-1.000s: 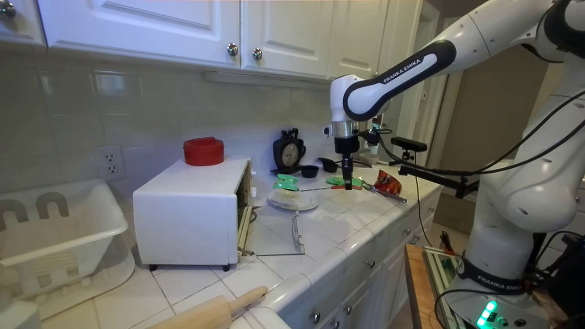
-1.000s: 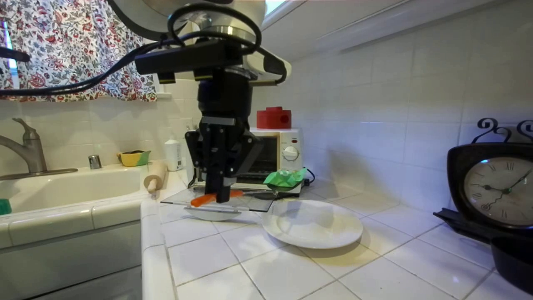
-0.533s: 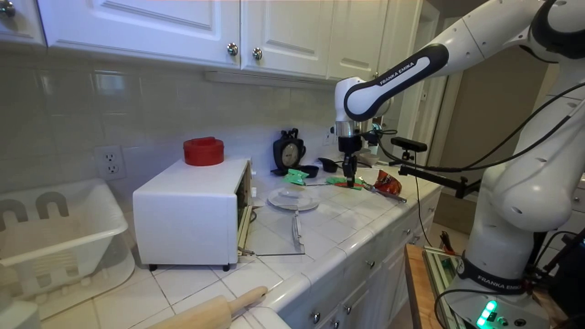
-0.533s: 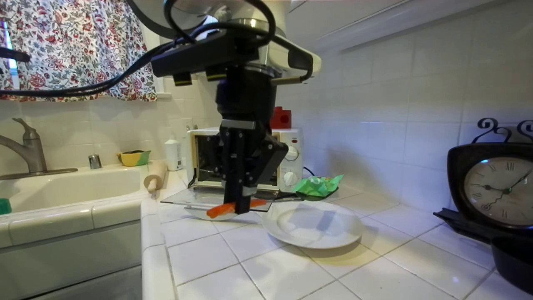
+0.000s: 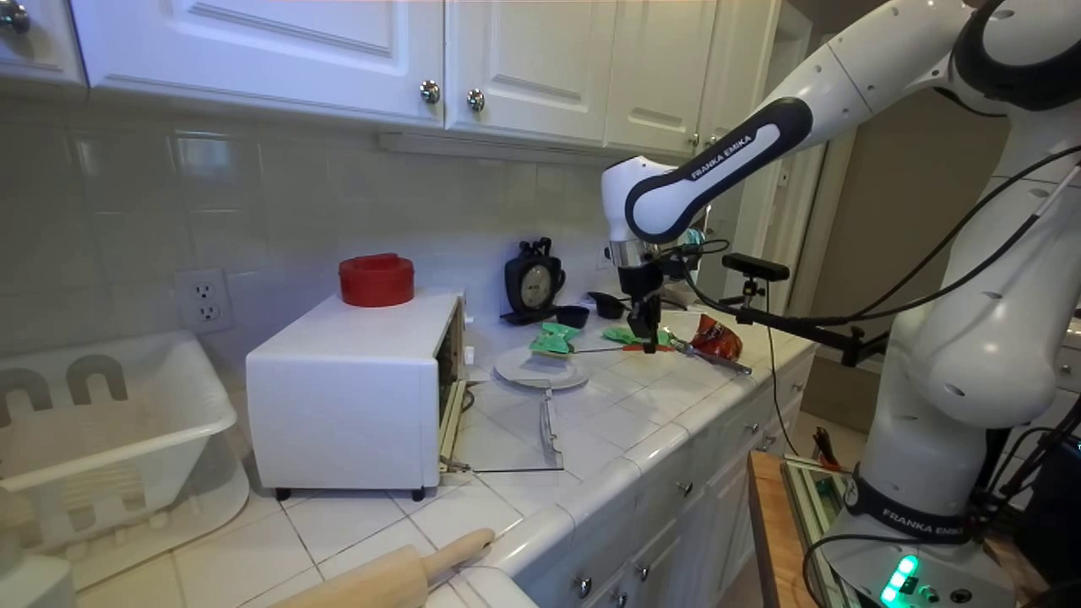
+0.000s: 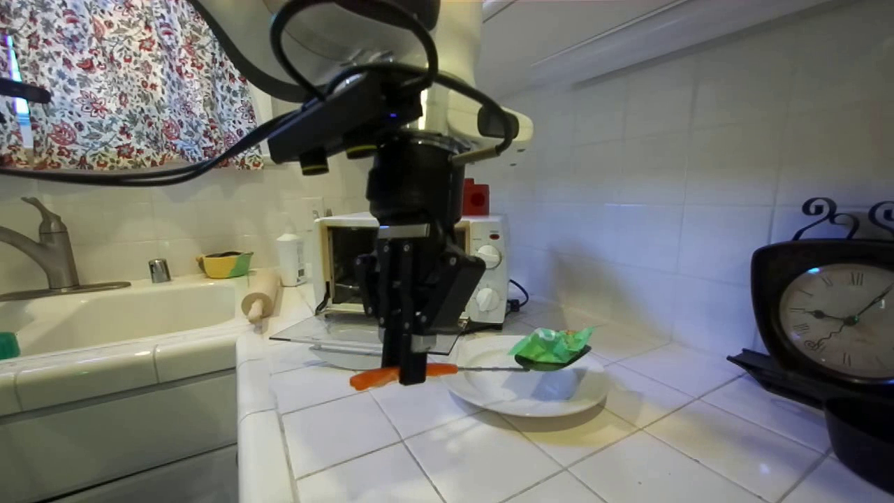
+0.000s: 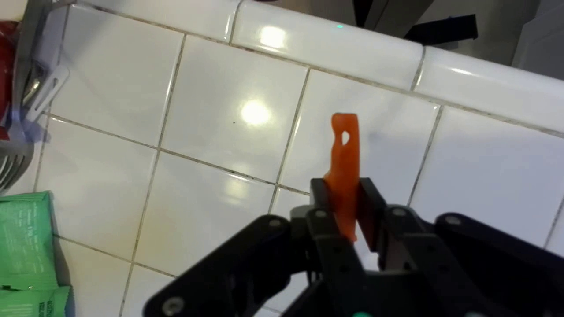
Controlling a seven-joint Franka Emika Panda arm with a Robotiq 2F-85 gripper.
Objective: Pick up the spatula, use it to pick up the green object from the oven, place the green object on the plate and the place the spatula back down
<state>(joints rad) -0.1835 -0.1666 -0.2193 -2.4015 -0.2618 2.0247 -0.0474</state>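
My gripper (image 6: 404,375) is shut on the orange handle of the spatula (image 6: 441,369), which lies nearly level above the counter. In the wrist view, the handle (image 7: 346,154) sits pinched between both black fingertips (image 7: 371,198), its holed end pointing away. On the dark blade rests the green object (image 6: 553,345), a crumpled bright piece. In an exterior view the blade overlaps the far right part of the white plate (image 6: 482,398), seemingly held above it. Behind stands the white oven (image 5: 346,414), door down. The blade is out of the wrist view.
The oven's glass door (image 6: 391,342) juts out left of the plate. A black clock (image 5: 535,285) and dark cups (image 5: 573,317) stand along the wall. Green packets (image 7: 26,242), a fork (image 7: 13,160) and a red bag (image 5: 718,338) lie beyond the gripper. A rolling pin (image 5: 397,578) lies in front.
The spatula with the green object has travelled from beside the oven front towards the plate and come lower. The wrist has tilted a little. The grip on the handle is unchanged.
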